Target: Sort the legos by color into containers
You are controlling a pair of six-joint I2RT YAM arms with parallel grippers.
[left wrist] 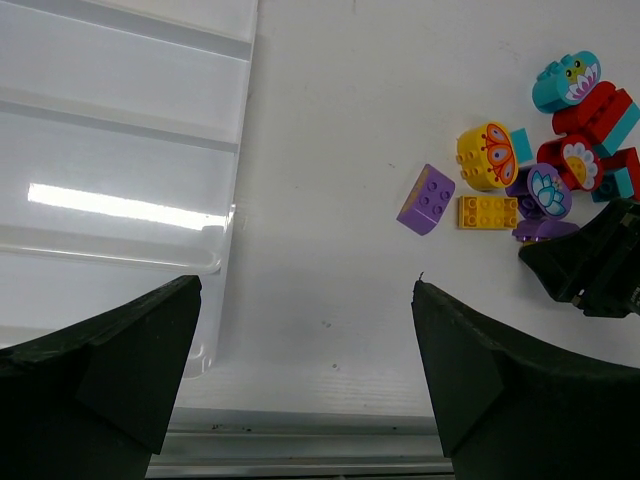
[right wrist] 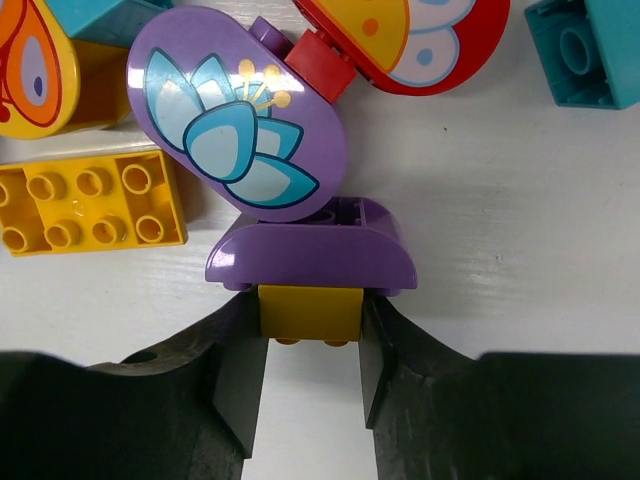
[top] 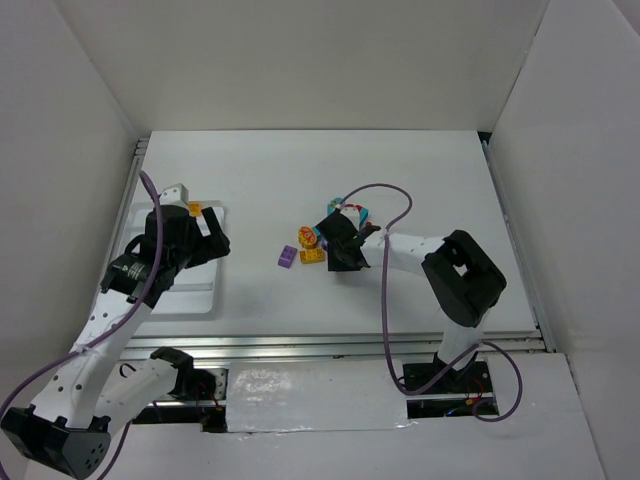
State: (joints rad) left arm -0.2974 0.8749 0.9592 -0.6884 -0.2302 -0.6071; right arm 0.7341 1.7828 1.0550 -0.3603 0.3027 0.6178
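The legos lie in a heap mid-table (top: 320, 240). In the right wrist view my right gripper (right wrist: 312, 330) is shut on a small yellow brick (right wrist: 310, 312) that sits under a purple arched brick (right wrist: 312, 255). A purple oval brick with a flower print (right wrist: 238, 125) leans just beyond it, beside a flat yellow brick (right wrist: 90, 205). My left gripper (left wrist: 305, 290) hangs wide open and empty at the right edge of the white tray of containers (left wrist: 120, 150). One orange brick (top: 194, 209) shows in the tray's far row.
A loose purple brick (left wrist: 427, 200) and a round yellow brick (left wrist: 487, 155) lie left of the heap. Red bricks (left wrist: 595, 110) and teal bricks (left wrist: 565, 80) sit on its far side. White walls enclose the table on three sides.
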